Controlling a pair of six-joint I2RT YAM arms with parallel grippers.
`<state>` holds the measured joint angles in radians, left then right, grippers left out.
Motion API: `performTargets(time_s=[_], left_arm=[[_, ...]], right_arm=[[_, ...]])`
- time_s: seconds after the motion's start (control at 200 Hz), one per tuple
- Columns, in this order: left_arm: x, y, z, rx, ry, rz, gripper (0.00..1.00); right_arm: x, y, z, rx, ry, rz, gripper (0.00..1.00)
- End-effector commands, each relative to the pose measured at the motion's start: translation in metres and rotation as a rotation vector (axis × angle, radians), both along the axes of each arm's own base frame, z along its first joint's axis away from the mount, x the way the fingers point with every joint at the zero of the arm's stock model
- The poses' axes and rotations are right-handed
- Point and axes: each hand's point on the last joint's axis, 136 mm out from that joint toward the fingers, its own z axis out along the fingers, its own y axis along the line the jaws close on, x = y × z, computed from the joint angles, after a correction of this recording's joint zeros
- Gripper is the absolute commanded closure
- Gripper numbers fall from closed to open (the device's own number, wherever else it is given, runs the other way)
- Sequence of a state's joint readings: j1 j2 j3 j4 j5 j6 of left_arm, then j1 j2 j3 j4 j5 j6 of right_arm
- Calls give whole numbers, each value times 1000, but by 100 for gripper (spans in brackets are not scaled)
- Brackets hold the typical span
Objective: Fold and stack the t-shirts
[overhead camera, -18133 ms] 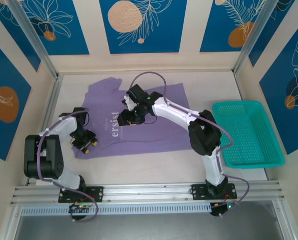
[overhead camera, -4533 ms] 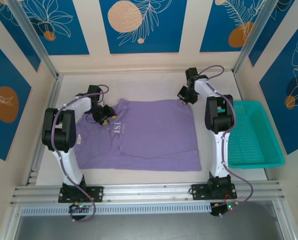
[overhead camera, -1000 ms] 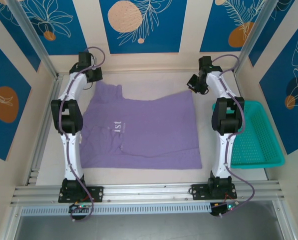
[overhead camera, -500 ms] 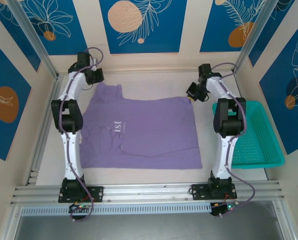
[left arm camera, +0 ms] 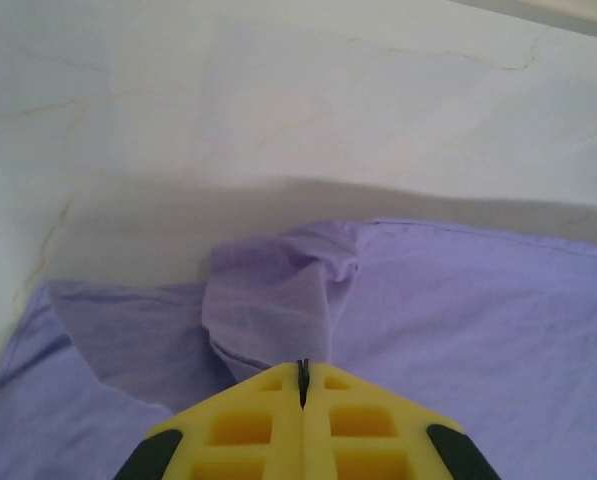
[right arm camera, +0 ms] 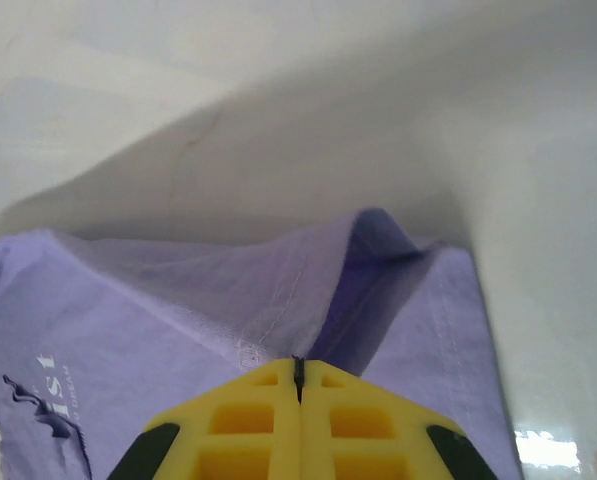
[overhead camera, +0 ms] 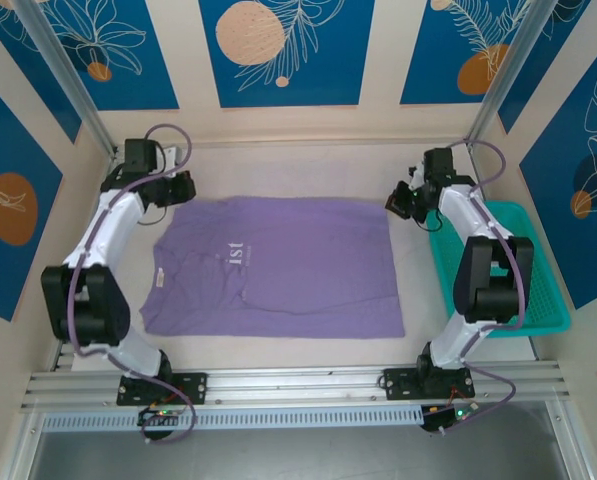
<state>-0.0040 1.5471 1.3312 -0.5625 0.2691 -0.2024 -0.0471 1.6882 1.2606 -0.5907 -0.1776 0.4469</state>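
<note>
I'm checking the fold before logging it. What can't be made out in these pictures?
Lettering: top view, a fold of the t-shirt covers all but a few letters.
Basket: top view, the right arm covers its left side.
Cloth inside left gripper and right gripper: wrist views, yellow pads hide it.

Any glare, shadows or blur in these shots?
Top external view: evenly lit and sharp across the lavender-purple cotton t-shirt. Left wrist view: a grey shadow on the white table beyond the cloth pinched by the left hand. Right wrist view: similar shadow beyond the right hand, plus a bright glare patch at lower right.
</note>
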Motion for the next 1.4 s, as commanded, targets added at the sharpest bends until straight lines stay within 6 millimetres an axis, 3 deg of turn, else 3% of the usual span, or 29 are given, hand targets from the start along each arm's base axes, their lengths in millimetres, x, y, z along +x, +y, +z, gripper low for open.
performTargets(time_s=[0.0,0.185,0.4,0.685,0.855,0.905,0.97,1.015,1.095,1.135,1.28,1.395], left_arm=[[-27,17,0,80,-7,59,96],[-67,38,-15,134,17,176,90],[-91,47,-40,156,75,240,90],[-107,52,-49,179,99,261,86],[-111,61,-50,196,94,318,90],[-110,62,-49,198,88,330,88],[-105,59,-47,183,88,319,80],[-101,58,-46,175,95,318,78],[-92,54,-46,154,118,313,59],[-87,50,-51,138,152,292,55],[-67,29,-65,63,281,201,54],[-44,20,-65,27,307,185,55]], right_arm=[[-14,-1,9,34,-57,36,100],[-30,-3,-5,35,-31,26,100],[-37,-11,-17,11,-1,15,100],[-47,-16,-26,-4,18,-2,100],[-54,-22,-29,-18,28,-30,98],[-57,-27,-30,-24,37,-58,92],[-60,-33,-28,-14,33,-105,72],[-63,-37,-25,-10,27,-139,64],[-64,-42,-16,-3,-2,-196,53],[-63,-42,-9,6,-27,-218,49],[-51,-37,3,64,-68,-263,47],[-40,-11,-10,96,40,-220,61]])
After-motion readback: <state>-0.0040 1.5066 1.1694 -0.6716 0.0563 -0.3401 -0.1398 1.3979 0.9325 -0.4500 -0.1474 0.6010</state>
